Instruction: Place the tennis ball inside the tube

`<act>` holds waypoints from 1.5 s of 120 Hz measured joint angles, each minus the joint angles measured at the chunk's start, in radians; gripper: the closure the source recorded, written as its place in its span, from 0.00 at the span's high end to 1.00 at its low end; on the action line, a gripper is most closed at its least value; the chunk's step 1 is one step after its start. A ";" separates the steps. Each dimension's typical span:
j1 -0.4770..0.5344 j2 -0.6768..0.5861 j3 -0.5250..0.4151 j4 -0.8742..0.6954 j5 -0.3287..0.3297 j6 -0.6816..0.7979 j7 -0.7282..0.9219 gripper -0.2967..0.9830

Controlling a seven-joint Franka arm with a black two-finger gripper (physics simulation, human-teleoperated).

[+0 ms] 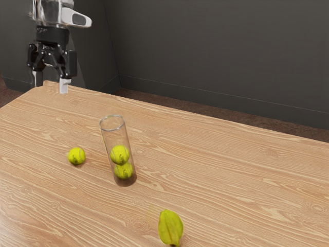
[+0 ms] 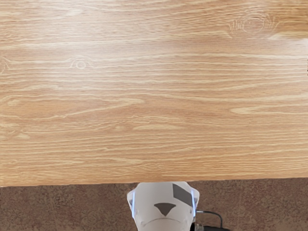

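Observation:
My gripper point(image 1: 50, 86) hangs at the exterior view's upper left, above the table's far left corner, its two fingers apart with nothing between them. A loose yellow tennis ball point(image 1: 76, 156) rests on the table, separate from the clear tube point(image 1: 113, 139). The tube stands on the tabletop with its round mouth up, on the exterior view's right of that ball. Inside it two more tennis balls point(image 1: 120, 154) are stacked at the bottom. Both tube and loose ball are well away from my gripper.
A yellow-green star-shaped fruit point(image 1: 170, 227) lies on the wooden table point(image 1: 231, 170), nearer the exterior camera than the tube. In the wrist view the table point(image 2: 154, 106) ends at a straight edge, with the robot's white base point(image 2: 164, 207) beyond it over brown floor.

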 joint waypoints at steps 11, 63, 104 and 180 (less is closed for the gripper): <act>-0.011 -0.017 0.010 -0.043 -0.001 0.172 0.011 0.77; -0.037 -0.043 0.242 -0.640 -0.036 0.835 0.042 0.77; 0.059 0.215 0.286 -0.663 -0.053 1.172 0.060 0.77; 0.063 0.456 0.318 -0.539 -0.047 1.371 0.081 0.77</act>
